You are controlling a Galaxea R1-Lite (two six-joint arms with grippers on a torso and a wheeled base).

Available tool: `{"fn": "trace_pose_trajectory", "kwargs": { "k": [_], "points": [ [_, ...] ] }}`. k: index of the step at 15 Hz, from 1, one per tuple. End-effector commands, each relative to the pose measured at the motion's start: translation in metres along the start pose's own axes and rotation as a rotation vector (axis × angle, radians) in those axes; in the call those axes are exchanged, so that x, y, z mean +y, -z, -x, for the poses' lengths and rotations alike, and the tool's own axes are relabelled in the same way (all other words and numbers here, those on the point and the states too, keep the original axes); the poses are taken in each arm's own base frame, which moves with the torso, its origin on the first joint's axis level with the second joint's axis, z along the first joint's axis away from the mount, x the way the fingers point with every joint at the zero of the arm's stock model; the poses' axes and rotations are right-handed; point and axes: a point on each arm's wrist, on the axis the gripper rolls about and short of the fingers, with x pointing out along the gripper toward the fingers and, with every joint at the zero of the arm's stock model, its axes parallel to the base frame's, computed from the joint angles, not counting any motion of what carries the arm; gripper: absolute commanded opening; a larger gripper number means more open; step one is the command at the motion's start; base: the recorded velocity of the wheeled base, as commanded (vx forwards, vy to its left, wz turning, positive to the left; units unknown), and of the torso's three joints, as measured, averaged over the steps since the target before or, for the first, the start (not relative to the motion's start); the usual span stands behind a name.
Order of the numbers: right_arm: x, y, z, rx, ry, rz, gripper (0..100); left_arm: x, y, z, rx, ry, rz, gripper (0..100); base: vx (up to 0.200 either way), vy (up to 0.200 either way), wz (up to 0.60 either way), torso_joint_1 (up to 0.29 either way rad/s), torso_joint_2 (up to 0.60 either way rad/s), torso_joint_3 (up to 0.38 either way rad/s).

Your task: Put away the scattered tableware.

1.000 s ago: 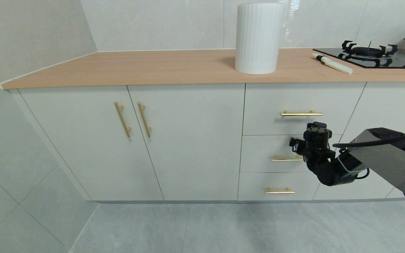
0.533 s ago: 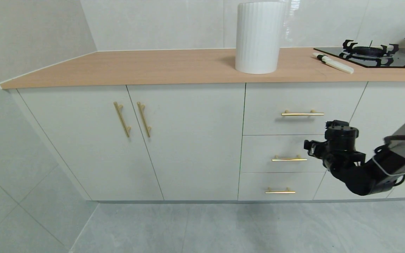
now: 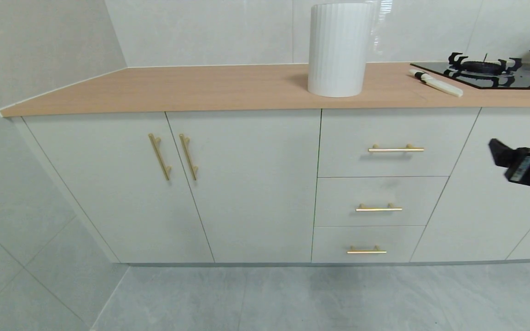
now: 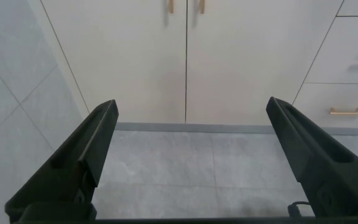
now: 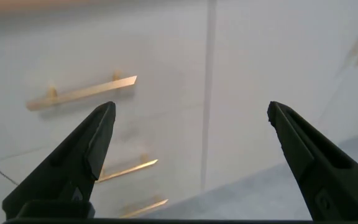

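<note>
A cream-coloured utensil (image 3: 435, 82) with a dark band lies on the wooden counter (image 3: 200, 87), just left of the hob. A tall white ribbed container (image 3: 337, 48) stands upright on the counter behind the drawers. My right gripper (image 5: 191, 109) is open and holds nothing; it faces the white drawer fronts, with the gold drawer handle (image 5: 82, 93) ahead of it. The right arm's black end (image 3: 520, 164) hangs at the far right of the head view, level with the top drawer. My left gripper (image 4: 191, 106) is open and holds nothing, low over the grey floor before the cabinet doors (image 4: 185, 56).
Three stacked drawers with gold handles (image 3: 396, 148) (image 3: 379, 208) (image 3: 366, 250) sit under the counter, with two cabinet doors (image 3: 173, 184) to their left. A black hob (image 3: 490, 73) occupies the counter's far right. Tiled wall closes the left side; open floor (image 3: 265, 299) lies in front.
My right arm has swung right and upward, away from the middle drawer's handle, to the right edge of the head view. The drawers stay closed.
</note>
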Motion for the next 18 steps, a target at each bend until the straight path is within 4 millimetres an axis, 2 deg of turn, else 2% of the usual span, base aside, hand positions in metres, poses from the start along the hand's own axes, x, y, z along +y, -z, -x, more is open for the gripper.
{"fn": "trace_pose_trajectory", "kwargs": {
  "k": [1,2,4,6,8,11,14,18],
  "points": [
    [-0.059,-0.027,0.105,-0.191,0.034,0.072,100,0.0,0.0,0.0,-0.001,0.0,0.0,100,0.0,0.0,0.0,0.0,0.0,0.0],
    [-0.076,-0.031,0.137,-0.223,0.036,0.102,100,0.0,0.0,0.0,-0.001,0.0,0.0,100,0.0,0.0,0.0,0.0,0.0,0.0],
    [-0.1,-0.028,0.181,-0.226,0.055,0.136,100,0.0,0.0,0.0,-0.001,0.0,0.0,100,0.0,0.0,0.0,0.0,0.0,0.0],
    [-0.114,-0.021,0.213,-0.211,0.116,0.168,100,0.0,0.0,0.0,-0.001,0.0,0.0,100,0.0,0.0,0.0,0.0,0.0,0.0],
    [-0.127,0.001,0.249,-0.19,0.101,0.199,100,0.0,0.0,0.0,-0.001,0.0,0.0,100,0.0,0.0,0.0,0.0,0.0,0.0],
    [-0.13,0.013,0.261,-0.198,0.119,0.198,100,0.0,0.0,0.0,-0.001,-0.002,0.0,100,0.0,0.0,0.0,0.0,0.0,0.0],
    [-0.128,0.024,0.255,-0.182,0.111,0.182,100,0.0,0.0,0.0,-0.001,0.0,0.0,100,0.0,0.0,0.0,0.0,0.0,0.0],
    [-0.116,0.084,0.231,-0.073,-0.098,0.09,100,0.0,0.0,0.0,0.001,0.0,0.0,100,0.0,0.0,0.0,0.0,0.0,0.0]
  ]
}}
